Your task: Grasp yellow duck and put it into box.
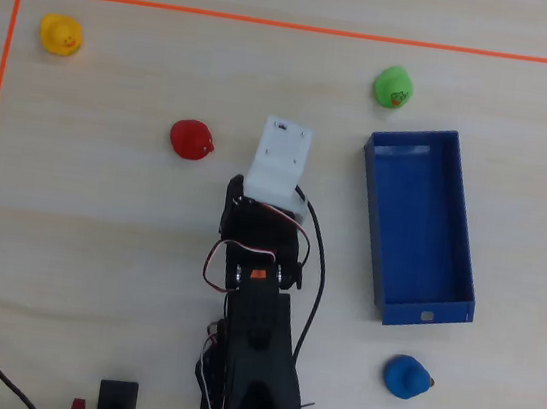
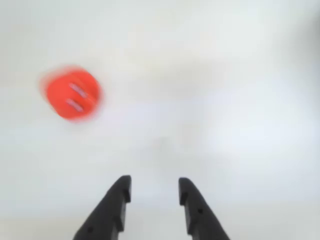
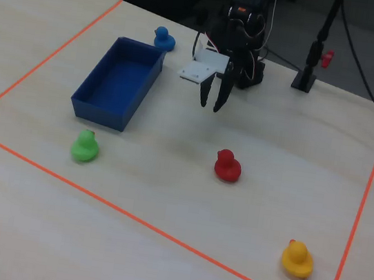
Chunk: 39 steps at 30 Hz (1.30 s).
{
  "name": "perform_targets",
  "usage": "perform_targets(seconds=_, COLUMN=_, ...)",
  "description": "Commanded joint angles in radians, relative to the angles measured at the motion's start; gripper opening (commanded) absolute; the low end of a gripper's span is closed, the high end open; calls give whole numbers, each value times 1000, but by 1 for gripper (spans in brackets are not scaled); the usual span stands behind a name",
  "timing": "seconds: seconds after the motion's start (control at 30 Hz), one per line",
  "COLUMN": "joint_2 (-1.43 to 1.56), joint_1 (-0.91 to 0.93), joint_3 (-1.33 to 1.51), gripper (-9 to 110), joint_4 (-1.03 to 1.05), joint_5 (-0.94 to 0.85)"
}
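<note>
- The black robot arm's two-fingered hand [image 3: 214, 107] hangs above the pale wooden worktop [image 3: 168, 172], its dark fingers [image 2: 114, 210] spread apart and holding nothing.
- The small yellow rubber duck with an orange beak [image 1: 61, 34] sits alone in the far left corner of the overhead view, just inside the orange tape border [image 1: 277, 23] and well apart from the hand.
- The long blue rectangular box [image 1: 419, 224] with thin upright walls lies open to the right of the arm in the overhead view.
- A red rubber duck [image 3: 227, 166] stands nearest the hand, blurred at upper left in the wrist view.
- A green rubber duck [image 1: 394, 86] sits just beyond the box's far end; a blue rubber duck [image 1: 404, 376] sits near its other end.
</note>
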Motion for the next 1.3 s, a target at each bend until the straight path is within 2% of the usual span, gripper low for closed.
perform_targets(seconds=0.0, joint_2=-137, joint_1=-29, joint_3=-95, gripper=12, joint_4=-198, joint_5=-87)
perform_targets(seconds=0.23, joint_2=-308, joint_1=-104, joint_3=-137, gripper=19, joint_4=-601, joint_5=-245)
perform_targets(seconds=0.37, joint_2=-425, joint_1=-129, joint_3=17, gripper=21, joint_4=-1129, joint_5=-403)
perform_targets(seconds=0.4, joint_2=-448, joint_1=-141, joint_3=28, gripper=22, joint_4=-1181, joint_5=-411)
perform_targets(seconds=0.6, joint_2=-522, joint_1=-204, joint_3=-43, gripper=22, joint_4=-1146, joint_5=-390)
perform_targets(seconds=0.9, joint_2=-652, joint_1=-272, joint_3=-396, gripper=24, joint_4=-746, joint_5=-285)
perform_targets(seconds=1.17, joint_2=-778, joint_1=-365, joint_3=-454, gripper=27, joint_4=-755, joint_5=-189)
perform_targets(seconds=1.27, joint_2=-811, joint_1=-393, joint_3=-506, gripper=31, joint_4=-681, joint_5=-135)
